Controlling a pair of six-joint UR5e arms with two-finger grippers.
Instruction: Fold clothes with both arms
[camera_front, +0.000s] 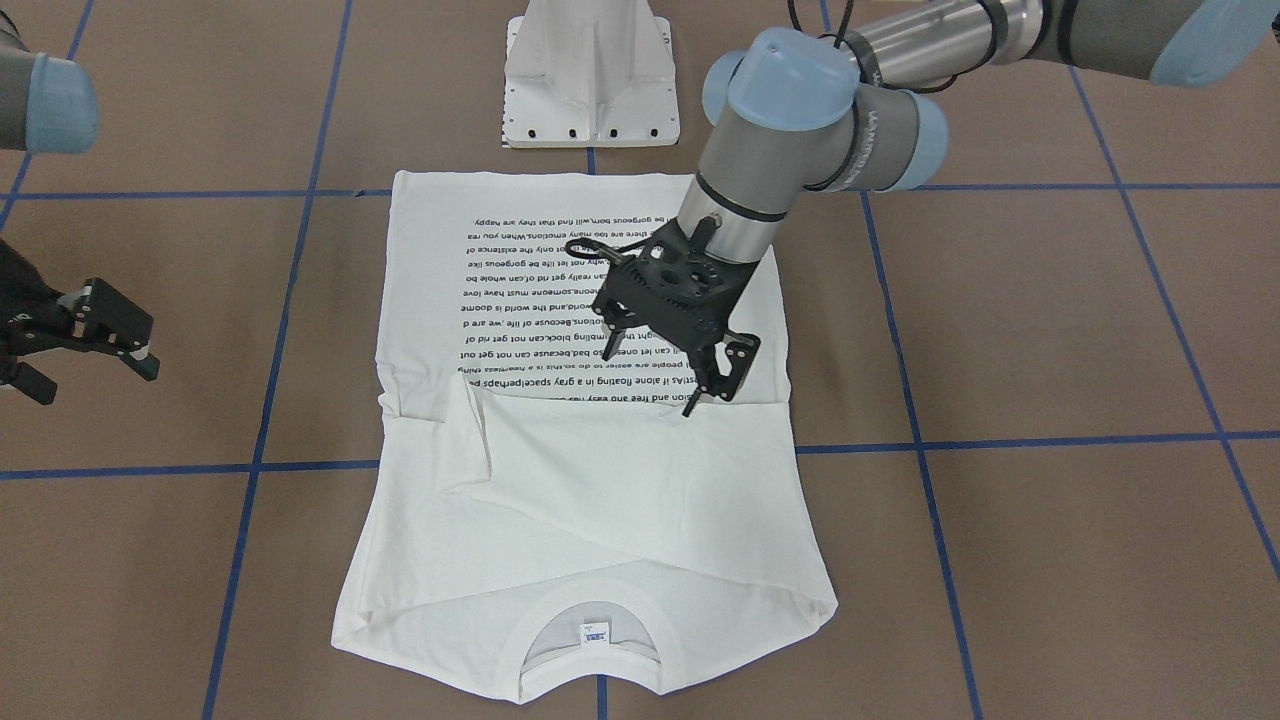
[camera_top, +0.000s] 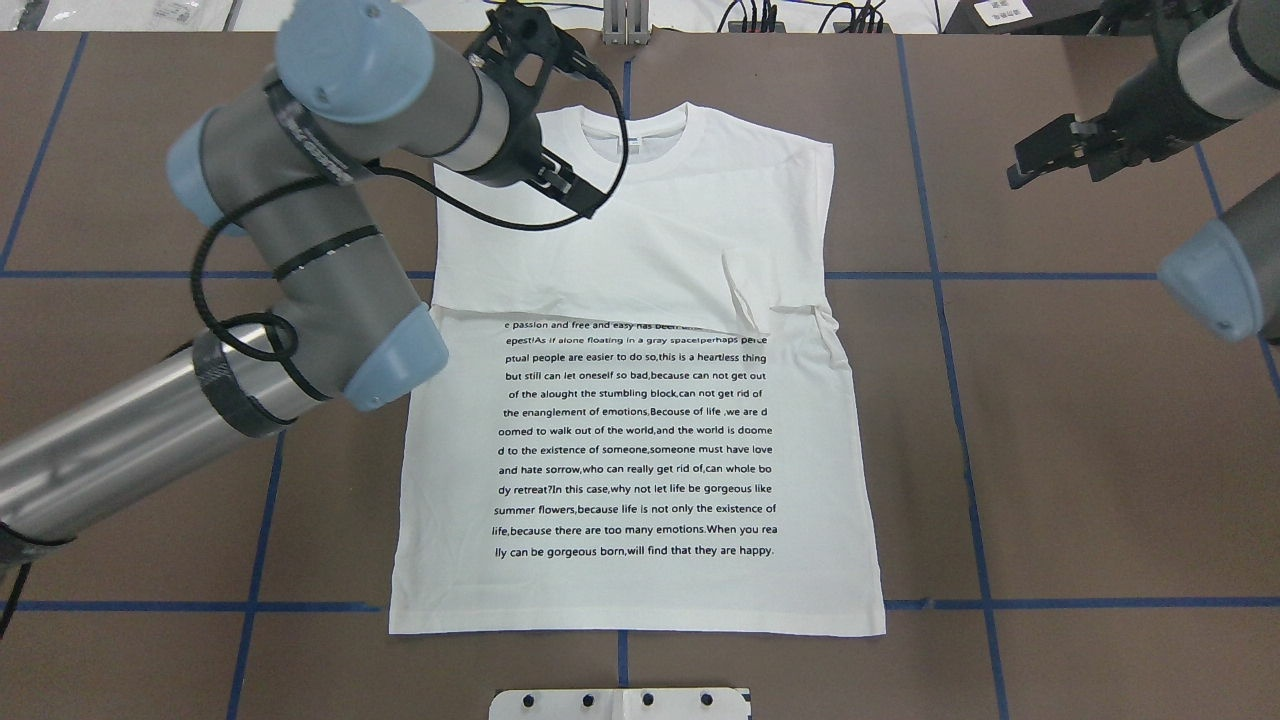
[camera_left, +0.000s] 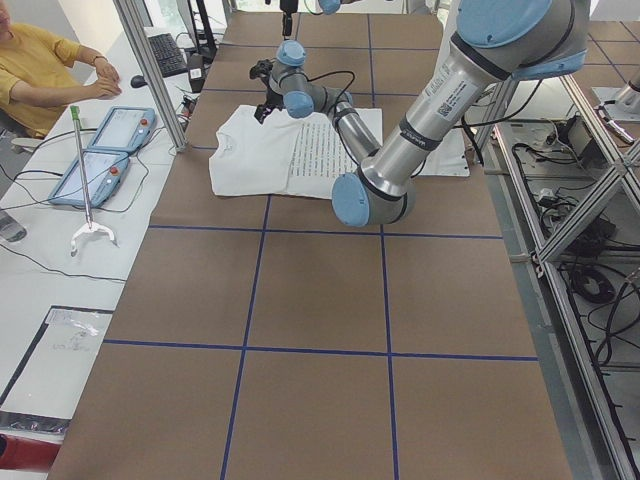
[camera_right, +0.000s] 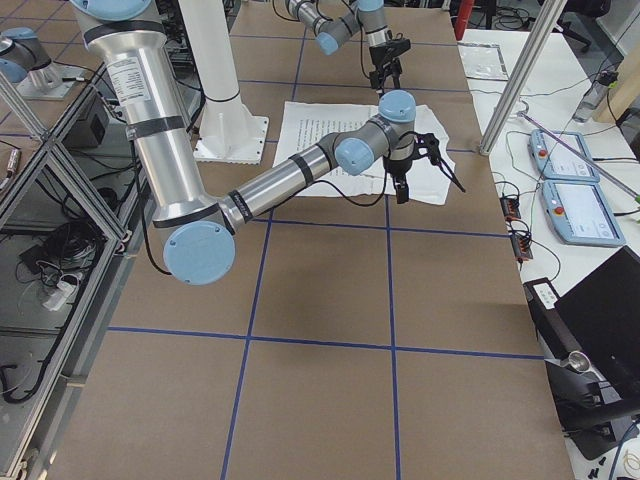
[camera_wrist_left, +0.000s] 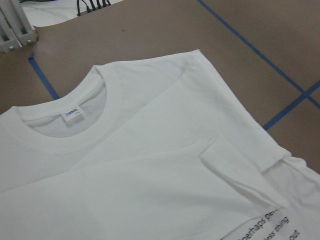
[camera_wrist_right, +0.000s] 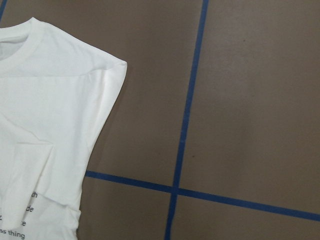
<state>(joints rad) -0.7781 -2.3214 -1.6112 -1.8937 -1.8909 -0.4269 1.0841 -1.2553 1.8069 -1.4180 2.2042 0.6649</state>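
1. Overhead exterior view: the white long-sleeved T-shirt (camera_top: 640, 430) lies flat on the brown table (camera_top: 1080, 450), printed side up. Its ribbed collar (camera_top: 640, 125) is on the side far from the robot, and both sleeves are folded in across the chest.
2. The left gripper (camera_front: 712, 385) hovers over the shirt near the sleeve edge on its own side. Its jaws look spread and hold nothing, and its wrist camera looks down on cloth that is lying loose.
3. The right gripper (camera_front: 95, 345) hangs over bare table, well apart from the shirt. It also looks spread and empty.
4. Judged stage: the sleeves are in, and the fold across the body is not yet done.
5. Risks:
   - The sleeve cuff (camera_top: 740, 300) stands up creased, so a shallow pinch may catch only that layer and drag the sleeve back out.
   - If the two arms grip at unequal heights, the fold would come out skewed.
   - The black cable (camera_top: 520, 227) looping off the left wrist hangs near the cloth and could snag it.
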